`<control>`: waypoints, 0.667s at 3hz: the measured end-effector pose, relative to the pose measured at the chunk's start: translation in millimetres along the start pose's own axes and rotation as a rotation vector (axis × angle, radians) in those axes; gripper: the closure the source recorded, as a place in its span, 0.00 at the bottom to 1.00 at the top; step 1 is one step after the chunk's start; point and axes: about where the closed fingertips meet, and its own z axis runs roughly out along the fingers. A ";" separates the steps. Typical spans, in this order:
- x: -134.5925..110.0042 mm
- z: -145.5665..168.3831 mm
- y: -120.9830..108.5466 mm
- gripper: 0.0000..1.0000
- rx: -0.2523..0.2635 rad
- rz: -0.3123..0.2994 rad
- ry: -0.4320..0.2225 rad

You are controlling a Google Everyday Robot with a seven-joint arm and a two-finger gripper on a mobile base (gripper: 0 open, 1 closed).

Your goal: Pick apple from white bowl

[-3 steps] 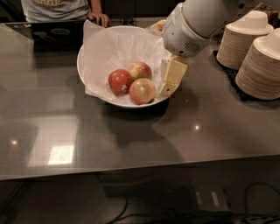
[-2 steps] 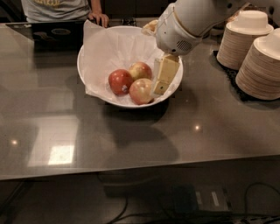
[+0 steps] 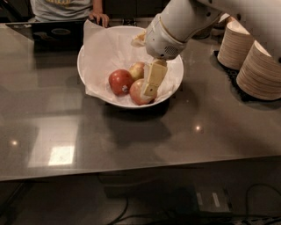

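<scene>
The white bowl (image 3: pixel 101 48), lined with crinkled white paper, stands on the grey counter. The deep red apple (image 3: pixel 120 81) lies in its front left part. Two paler yellow-and-red apples lie beside it: one behind it (image 3: pixel 137 69) and one at the front (image 3: pixel 137 92). My gripper (image 3: pixel 152 83) reaches down from the upper right into the bowl. Its cream fingers (image 3: pixel 154 77) hang just above the front pale apple, to the right of the red apple and apart from it. Nothing shows held in it.
Stacks of beige paper bowls (image 3: pixel 260 70) stand on a black mat at the right. A person (image 3: pixel 66 8) stands behind the counter at the back left, hand by a dark laptop (image 3: pixel 52 31). The grey counter (image 3: pixel 66 127) stretches in front of the bowl.
My gripper has moved left, from the bowl's right rim to over the front pale apple inside the bowl. The apples have not moved.
</scene>
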 end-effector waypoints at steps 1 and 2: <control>-0.6 13.1 -2.5 0.15 -0.023 -0.002 -0.007; -5.6 19.8 -4.9 0.17 -0.036 -0.016 -0.010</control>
